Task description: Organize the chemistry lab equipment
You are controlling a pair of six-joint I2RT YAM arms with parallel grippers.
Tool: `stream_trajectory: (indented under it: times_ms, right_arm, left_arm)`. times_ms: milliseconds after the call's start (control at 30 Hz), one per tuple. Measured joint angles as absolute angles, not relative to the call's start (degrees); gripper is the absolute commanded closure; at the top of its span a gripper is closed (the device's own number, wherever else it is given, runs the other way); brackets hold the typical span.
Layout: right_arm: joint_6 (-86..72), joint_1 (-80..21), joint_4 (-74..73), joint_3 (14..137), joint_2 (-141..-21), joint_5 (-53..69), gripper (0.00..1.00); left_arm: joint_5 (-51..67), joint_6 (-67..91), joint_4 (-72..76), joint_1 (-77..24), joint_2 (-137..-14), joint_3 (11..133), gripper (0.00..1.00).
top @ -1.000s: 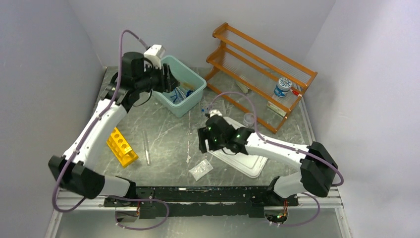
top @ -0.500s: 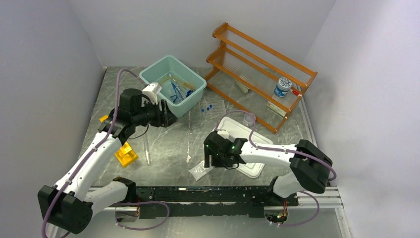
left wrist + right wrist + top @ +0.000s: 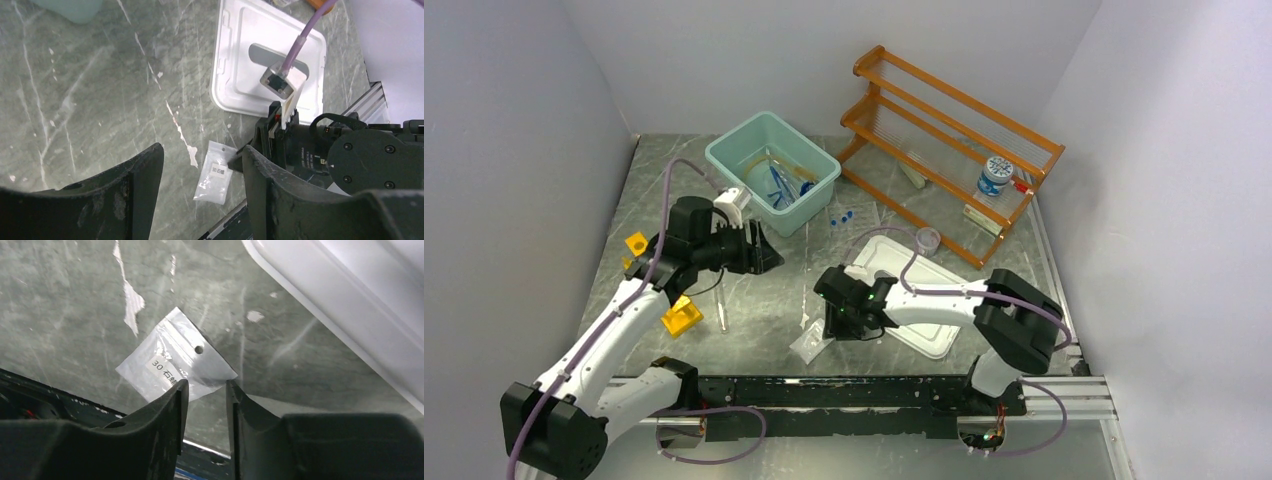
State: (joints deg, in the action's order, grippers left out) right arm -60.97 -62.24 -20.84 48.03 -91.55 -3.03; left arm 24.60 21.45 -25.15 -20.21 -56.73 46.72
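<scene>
A small clear plastic bag with a white label lies flat near the table's front edge; it also shows in the right wrist view and the left wrist view. My right gripper is low over it, jaws a narrow gap apart, straddling the bag's near corner. My left gripper is open and empty, above the table left of centre. The yellow test-tube rack is partly hidden by my left arm. A glass tube lies beside it. Blue-capped vials lie by the bin.
A teal bin at the back holds blue items and amber tubing. A white tray lid lies right of my right gripper, a small jar behind it. The orange shelf holds a white-lidded blue jar.
My left gripper has pulled back from the teal bin toward the middle of the table. My right gripper has moved toward the table's front edge and down to the plastic bag.
</scene>
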Motion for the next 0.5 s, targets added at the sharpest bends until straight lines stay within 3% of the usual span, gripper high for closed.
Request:
stream_trajectory:
  times_ms: [267, 500]
  right_arm:
    - [-58.2, -63.0, -18.5, 54.3, -98.3, -6.5, 1.0]
    - [-52.9, -62.2, -16.1, 57.0, -100.9, -8.4, 1.0]
  left_arm:
    - [24.7, 25.0, -25.5, -20.6, -55.9, 38.2, 0.35]
    - [25.3, 31.3, -25.4, -22.0, -59.3, 30.5, 0.26]
